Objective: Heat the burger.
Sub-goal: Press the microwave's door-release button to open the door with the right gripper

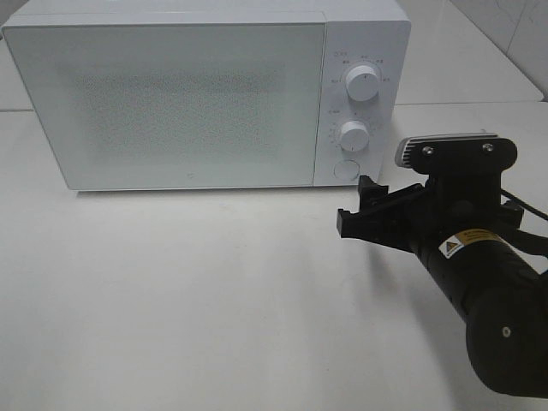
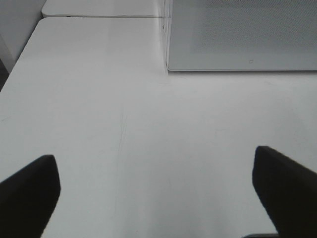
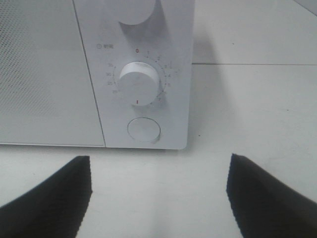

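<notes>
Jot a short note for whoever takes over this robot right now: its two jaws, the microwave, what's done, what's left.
Left gripper: jaws open, empty, over the white tabletop.
Right gripper: jaws open, empty, facing the round white button on the white box-shaped microwave oven, not touching.
Door shut. Burger out of view; possibly inside, cannot tell.
Done: unclear.
Left: probably locate the burger, then heat it.

microwave dial (image 3: 138, 83) shows red 0 w/ nums; warning sticker (image 1: 462, 242) on arm (image 1: 501, 312).
</notes>
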### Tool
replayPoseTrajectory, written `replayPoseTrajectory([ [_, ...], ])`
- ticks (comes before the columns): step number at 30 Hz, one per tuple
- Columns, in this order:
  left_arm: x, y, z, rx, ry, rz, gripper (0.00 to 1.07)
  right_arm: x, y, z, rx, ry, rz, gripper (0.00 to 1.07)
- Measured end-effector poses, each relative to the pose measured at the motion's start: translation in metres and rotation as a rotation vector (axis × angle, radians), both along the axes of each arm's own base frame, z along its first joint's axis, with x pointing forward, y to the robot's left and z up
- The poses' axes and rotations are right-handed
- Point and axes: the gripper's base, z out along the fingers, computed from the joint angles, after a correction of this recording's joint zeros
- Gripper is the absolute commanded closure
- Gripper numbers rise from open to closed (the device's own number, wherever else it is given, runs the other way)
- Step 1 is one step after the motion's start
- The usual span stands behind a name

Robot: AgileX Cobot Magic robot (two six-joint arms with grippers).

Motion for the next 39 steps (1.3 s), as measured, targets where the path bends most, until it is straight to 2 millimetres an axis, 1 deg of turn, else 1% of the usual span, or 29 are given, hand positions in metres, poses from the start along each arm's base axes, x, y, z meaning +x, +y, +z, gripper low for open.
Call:
replayPoseTrajectory([
  [1,0.000,0.000,0.000,0.000,0.000,0.000,0.09,0.001,0.005,0.000,-0.010,-0.004,0.013,0.32],
  [5,0.000,0.000,0.000,0.000,0.000,0.000,0.09,0.005,0.010,-0.003,-0.016,-0.003,0.017,0.32],
  [10,0.000,0.000,0.000,0.000,0.000,0.000,0.09,0.006,0.011,-0.002,-0.004,-0.005,0.014,0.32],
  [13,0.000,0.000,0.000,0.000,0.000,0.000,0.09,0.006,0.011,-0.003,0.052,0.000,-0.002,0.33],
  [14,0.000,0.000,0.000,0.000,0.000,0.000,0.09,0.006,0.011,-0.003,0.115,0.006,-0.021,0.35],
  [17,0.000,0.000,0.000,0.000,0.000,0.000,0.09,0.006,0.011,-0.003,0.158,0.009,-0.033,0.36],
  [19,0.000,0.000,0.000,0.001,0.000,0.001,0.09,0.006,0.011,-0.003,0.377,0.023,-0.094,0.42],
  [20,0.000,0.000,0.000,0.001,0.000,0.001,0.09,0.006,0.011,-0.003,0.377,0.023,-0.094,0.42],
  [21,0.000,0.000,0.000,0.001,0.000,0.001,0.09,0.006,0.011,-0.003,0.446,0.028,-0.114,0.44],
  [22,0.000,0.000,0.000,0.001,0.000,0.001,0.09,0.006,0.011,-0.003,0.579,0.036,-0.151,0.48],
  [23,0.000,0.000,0.000,0.001,0.000,0.001,0.09,0.006,0.011,-0.003,0.579,0.036,-0.151,0.48],
  [24,0.000,0.000,0.000,0.001,0.000,0.001,0.09,0.006,0.011,-0.003,0.732,0.047,-0.194,0.54],
  [25,0.000,0.000,0.000,0.001,0.000,0.001,0.09,0.006,0.011,-0.003,0.732,0.047,-0.194,0.54],
  [26,0.000,0.000,0.000,0.001,0.000,0.001,0.09,0.006,0.011,-0.003,0.807,0.052,-0.216,0.57],
  [27,0.000,0.000,0.000,0.001,0.000,0.001,0.09,0.006,0.011,-0.004,0.937,0.060,-0.257,0.64],
  [28,0.000,0.000,0.000,0.001,0.000,0.001,0.09,0.006,0.011,-0.004,0.937,0.060,-0.257,0.64],
  [29,0.000,0.000,0.000,0.001,0.000,0.001,0.09,0.006,0.011,-0.004,0.990,0.065,-0.274,0.68],
  [30,0.000,0.000,0.000,0.001,0.000,0.001,0.09,0.006,0.011,-0.005,1.094,0.081,-0.310,0.77],
  [31,0.000,0.000,0.000,0.001,0.000,0.001,0.09,0.006,0.011,-0.005,1.094,0.081,-0.310,0.77],
  [32,0.000,0.000,0.000,0.001,0.000,0.001,0.09,0.005,0.011,-0.007,1.184,0.109,-0.346,0.81],
  [33,0.000,0.000,0.000,0.002,0.000,0.001,0.09,0.005,0.011,-0.008,1.221,0.118,-0.362,0.89],
  [34,0.000,0.000,0.000,0.002,0.000,0.001,0.09,0.005,0.011,-0.008,1.221,0.118,-0.362,0.89],
  [35,0.000,0.000,0.000,0.002,0.000,0.001,0.09,0.004,0.011,-0.009,1.281,0.136,-0.393,0.93],
  [36,0.000,0.000,0.000,0.002,0.000,0.001,0.09,0.004,0.011,-0.009,1.281,0.136,-0.393,0.93],
  [38,0.000,0.000,0.000,0.002,0.000,0.001,0.09,0.004,0.011,-0.011,1.341,0.160,-0.435,1.06],
  [39,0.000,0.000,0.000,0.002,0.000,0.001,0.09,0.004,0.011,-0.011,1.341,0.160,-0.435,1.06],
])
